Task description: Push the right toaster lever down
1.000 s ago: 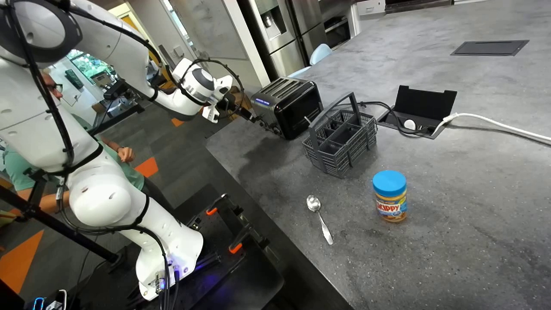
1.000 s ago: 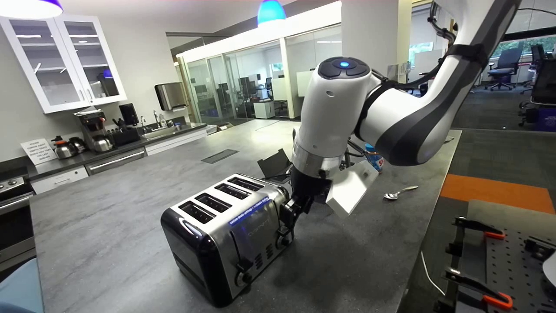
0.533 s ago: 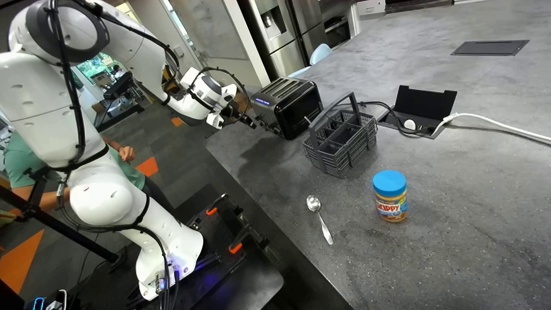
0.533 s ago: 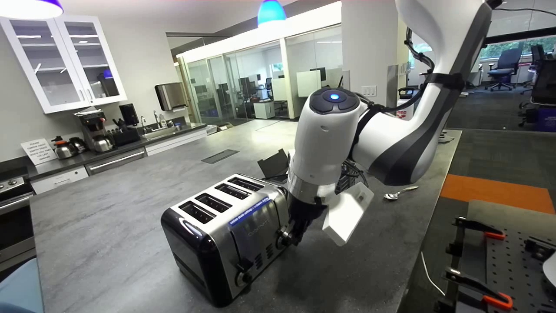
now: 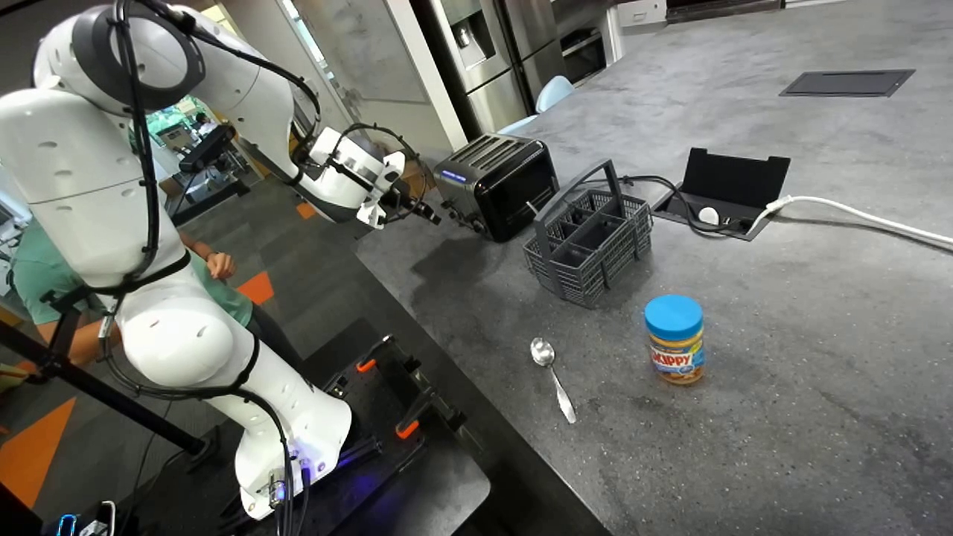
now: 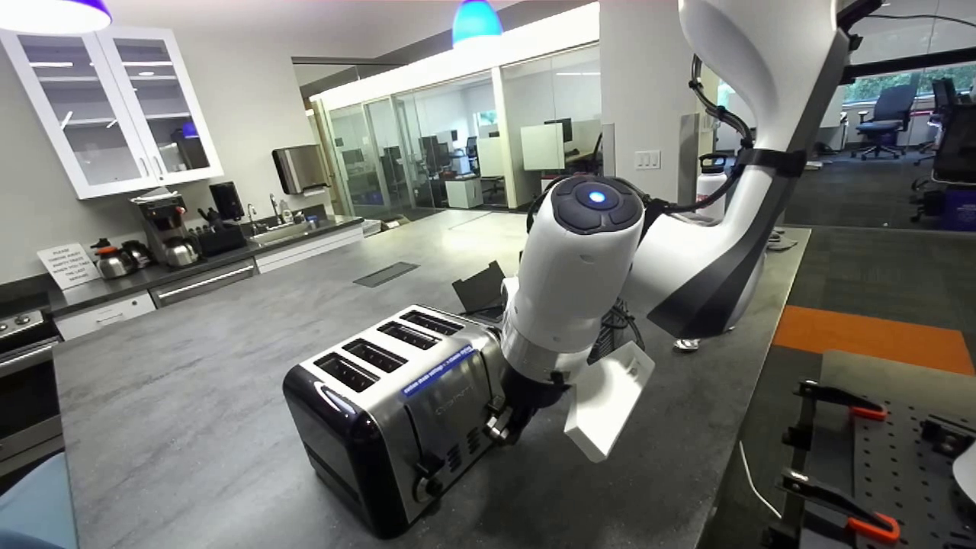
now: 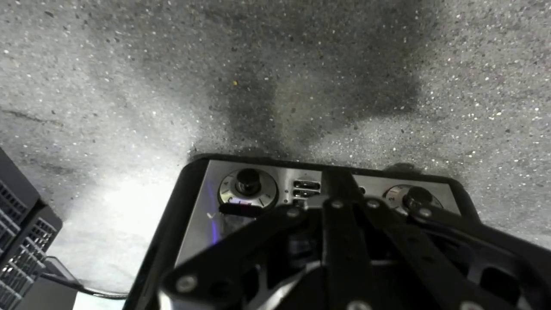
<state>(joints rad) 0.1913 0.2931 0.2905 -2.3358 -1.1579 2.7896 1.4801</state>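
A speckled grey table [image 5: 744, 461] is spreading through both exterior views. Near its corner the toaster [image 5: 514, 197] is standing upright, slots facing up, and a dark grey wire basket [image 5: 622, 257] is sitting just beside it. Well apart from the toaster a spoon [image 5: 557, 380] is lying flat, with a blue-lidded jar [image 5: 676, 353] standing near it; past the basket an open black box [image 5: 735, 184] is sitting in the surface. Beyond the table a steel refrigerator [image 5: 491, 104] is standing, and a person [image 5: 46, 272] in green is showing behind the arm [image 5: 82, 186]. In an exterior view a glass-fronted cabinet [image 6: 114, 114] is hanging above a coffee maker [image 6: 164, 225], a blue lamp [image 6: 476, 23] is glowing overhead, and glass partitions [image 6: 450, 145] are lining the back.

The arm is bending high up and then sloping down towards the toaster, its wrist [image 6: 568, 297] leaning so that the fingers [image 7: 340, 183] are pointing down near the toaster's front. A white bracket [image 6: 610, 400] is jutting out beside the wrist, near the fingers. In the wrist view the fingers are meeting, clenched together, and are overlapping that front between its two knobs [image 7: 248, 181]; whether they are touching it, I cannot tell. A dark lever [image 7: 241, 210] is sitting just beside the knob that is nearer the basket.
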